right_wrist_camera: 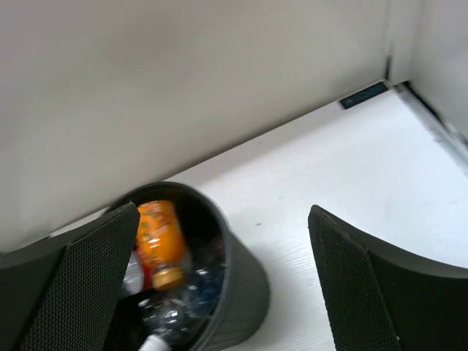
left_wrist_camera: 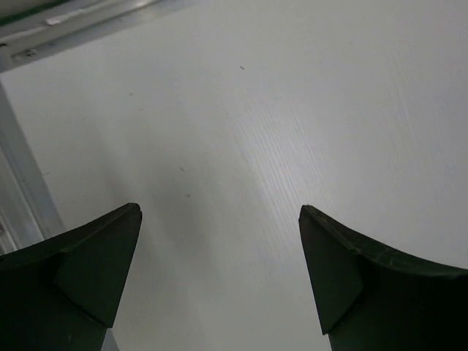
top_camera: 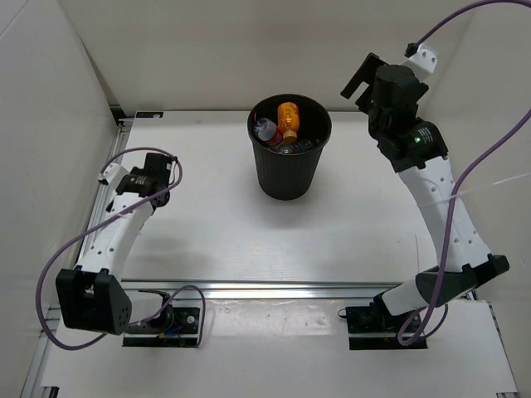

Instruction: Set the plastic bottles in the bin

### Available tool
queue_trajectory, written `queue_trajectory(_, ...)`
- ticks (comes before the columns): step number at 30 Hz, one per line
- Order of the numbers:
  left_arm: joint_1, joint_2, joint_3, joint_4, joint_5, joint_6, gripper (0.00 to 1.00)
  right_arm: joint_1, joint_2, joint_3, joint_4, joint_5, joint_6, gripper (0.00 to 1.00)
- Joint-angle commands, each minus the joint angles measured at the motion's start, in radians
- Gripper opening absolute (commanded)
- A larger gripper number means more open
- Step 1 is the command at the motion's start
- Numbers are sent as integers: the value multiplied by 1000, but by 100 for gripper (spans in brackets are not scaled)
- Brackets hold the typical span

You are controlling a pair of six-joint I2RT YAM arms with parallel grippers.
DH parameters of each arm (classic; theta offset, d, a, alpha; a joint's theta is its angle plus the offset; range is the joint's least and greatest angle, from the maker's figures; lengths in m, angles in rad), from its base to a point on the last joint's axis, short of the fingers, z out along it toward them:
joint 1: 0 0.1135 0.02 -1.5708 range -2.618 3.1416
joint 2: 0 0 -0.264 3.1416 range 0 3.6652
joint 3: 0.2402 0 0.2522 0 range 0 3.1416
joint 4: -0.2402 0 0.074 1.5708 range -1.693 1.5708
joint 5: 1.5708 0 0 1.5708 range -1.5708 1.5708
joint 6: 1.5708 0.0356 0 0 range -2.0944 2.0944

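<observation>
The black bin (top_camera: 289, 176) stands at the table's back middle. Inside it lie the orange-filled bottle (top_camera: 289, 117), a bottle with red on it (top_camera: 266, 130) and clear bottles beneath, hard to tell apart. In the right wrist view the bin (right_wrist_camera: 248, 289) sits at lower left, with the orange bottle (right_wrist_camera: 159, 238) and clear bottles with blue (right_wrist_camera: 191, 296) inside. My right gripper (top_camera: 358, 83) is open and empty, raised to the right of the bin (right_wrist_camera: 219, 281). My left gripper (top_camera: 163, 197) is open and empty low over bare table at the left (left_wrist_camera: 219, 274).
White walls enclose the table at the back and both sides. A metal rail (top_camera: 112, 166) runs along the left edge, another (top_camera: 282, 290) along the front. Purple cables (top_camera: 473, 166) loop off both arms.
</observation>
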Motion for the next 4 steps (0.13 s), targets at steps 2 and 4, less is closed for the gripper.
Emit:
queue_trajectory(2, 30, -14, -10, -84, -227, -126, 100, -20, 0, -16, 23, 119, -105, 100)
queue_trajectory(4, 30, -14, -30, -74, -270, -137, 100, -20, 12, 12, -27, 157, -105, 100)
